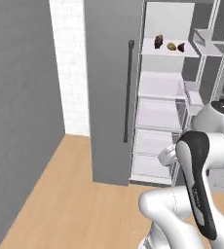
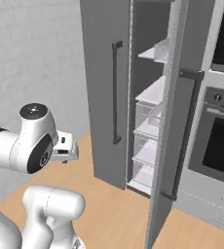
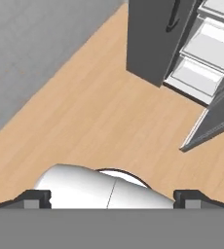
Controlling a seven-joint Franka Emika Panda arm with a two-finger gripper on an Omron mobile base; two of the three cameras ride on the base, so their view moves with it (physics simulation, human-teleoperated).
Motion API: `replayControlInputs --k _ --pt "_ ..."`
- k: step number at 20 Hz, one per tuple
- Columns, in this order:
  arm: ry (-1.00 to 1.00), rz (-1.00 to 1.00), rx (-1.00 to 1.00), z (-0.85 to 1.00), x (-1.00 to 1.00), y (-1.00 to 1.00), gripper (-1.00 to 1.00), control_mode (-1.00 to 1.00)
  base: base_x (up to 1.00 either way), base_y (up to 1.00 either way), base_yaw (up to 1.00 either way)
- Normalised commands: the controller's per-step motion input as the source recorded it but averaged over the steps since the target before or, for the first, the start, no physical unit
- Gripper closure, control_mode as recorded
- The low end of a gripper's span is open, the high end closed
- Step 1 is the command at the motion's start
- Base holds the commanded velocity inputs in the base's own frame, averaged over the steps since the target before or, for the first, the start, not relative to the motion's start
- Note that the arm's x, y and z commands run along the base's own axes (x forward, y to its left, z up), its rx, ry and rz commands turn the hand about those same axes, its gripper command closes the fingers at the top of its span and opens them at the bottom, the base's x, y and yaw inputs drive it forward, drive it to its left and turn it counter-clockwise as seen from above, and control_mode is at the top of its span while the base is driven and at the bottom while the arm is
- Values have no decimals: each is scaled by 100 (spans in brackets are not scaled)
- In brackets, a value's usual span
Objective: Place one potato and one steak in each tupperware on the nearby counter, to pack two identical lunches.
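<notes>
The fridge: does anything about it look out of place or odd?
Nothing looks damaged or spilled. The fridge has one door standing open, and three small food items sit upright on an upper shelf.

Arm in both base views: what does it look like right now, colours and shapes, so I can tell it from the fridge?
The arm has glossy white rounded shells with dark grey joint sections and a dark round cap on one joint. The gripper shows two small dark finger tips.

Three small food items, two dark [image 1: 158, 41] [image 1: 181, 47] and one yellowish [image 1: 171, 46], were seen resting on an upper white fridge shelf [image 1: 167, 52].
</notes>
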Motion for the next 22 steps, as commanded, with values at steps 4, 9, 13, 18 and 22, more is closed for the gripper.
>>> replayControlInputs --k 4,9,13,18,22 --pt "0 0 0 0 0 0 -100 100 19 73 -70" --pt "0 0 0 0 0 0 -100 100 10 43 -70" --pt "0 0 0 0 0 0 -100 100 25 35 -33" --pt "0 0 0 0 0 0 -100 100 30 38 -8" --pt "0 0 0 0 0 0 -100 100 73 36 -4"
